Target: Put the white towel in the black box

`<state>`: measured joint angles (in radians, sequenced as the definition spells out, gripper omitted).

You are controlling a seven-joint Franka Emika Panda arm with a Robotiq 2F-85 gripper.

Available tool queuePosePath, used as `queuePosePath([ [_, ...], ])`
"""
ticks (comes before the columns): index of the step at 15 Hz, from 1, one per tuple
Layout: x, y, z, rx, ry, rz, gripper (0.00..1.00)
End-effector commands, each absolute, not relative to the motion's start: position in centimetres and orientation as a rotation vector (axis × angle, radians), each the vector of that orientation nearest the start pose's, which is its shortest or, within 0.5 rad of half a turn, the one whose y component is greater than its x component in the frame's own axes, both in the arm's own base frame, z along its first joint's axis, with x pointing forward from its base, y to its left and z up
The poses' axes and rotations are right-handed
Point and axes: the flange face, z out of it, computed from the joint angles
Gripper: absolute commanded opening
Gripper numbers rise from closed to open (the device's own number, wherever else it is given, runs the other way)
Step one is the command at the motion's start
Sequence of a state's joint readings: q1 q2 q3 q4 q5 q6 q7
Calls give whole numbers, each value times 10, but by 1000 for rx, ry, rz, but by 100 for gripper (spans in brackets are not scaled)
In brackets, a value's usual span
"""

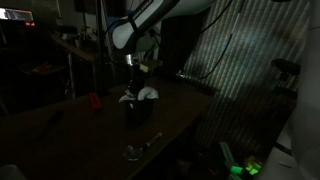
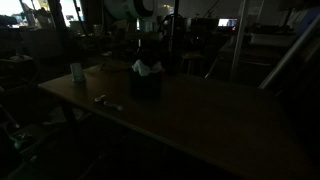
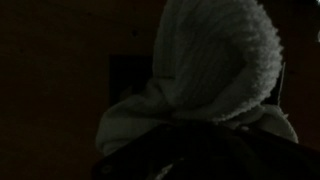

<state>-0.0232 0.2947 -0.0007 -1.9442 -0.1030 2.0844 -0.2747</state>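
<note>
Pincer (image 1: 133, 87) sits right over the black box (image 1: 138, 112), jaws closed all the way. It looks pinched on a top fold of the white towel (image 1: 147, 94), but the contact point is lost in the dark.

Towel is bunched at the box mouth: lower part looks inside, and pale lobes stick up above the rim in both exterior views (image 2: 146, 68). Wrist view shows a tall ribbed terry peak filling the frame (image 3: 215, 70).

Box (image 2: 145, 87) stands upright on the desk (image 2: 210, 115), away from the edges.

Handling, as a judgement:
- Light, soft, zero stiffness. It drapes and folds wherever it is let go.
- Fluffy pile gives good friction, so slip is unlikely. Not fragile.
- It looks bulkier than the box opening, so the lobes will tend to spring back out or hang over the rim.
- Best hold is a pinch on a raised fold near the middle of the bunch, so the edges trail in. A corner grip would leave most of it dangling outside.
- Box looks small and light and could tip or slide if the cloth drags on its rim.
</note>
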Motion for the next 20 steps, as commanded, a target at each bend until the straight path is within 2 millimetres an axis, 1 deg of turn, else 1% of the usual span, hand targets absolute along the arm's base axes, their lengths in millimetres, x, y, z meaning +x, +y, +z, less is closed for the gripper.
queuePosePath([
  [1,594,-15,303,-3094,-474,302,0],
  [6,594,-1,292,-3059,-486,337,0],
  [8,594,6,294,-3056,-503,338,0],
  [12,592,14,307,-3064,-522,319,0],
  [15,588,13,329,-3101,-509,263,0],
  [17,581,11,351,-3142,-493,214,0],
  [20,565,3,384,-3207,-443,167,0],
])
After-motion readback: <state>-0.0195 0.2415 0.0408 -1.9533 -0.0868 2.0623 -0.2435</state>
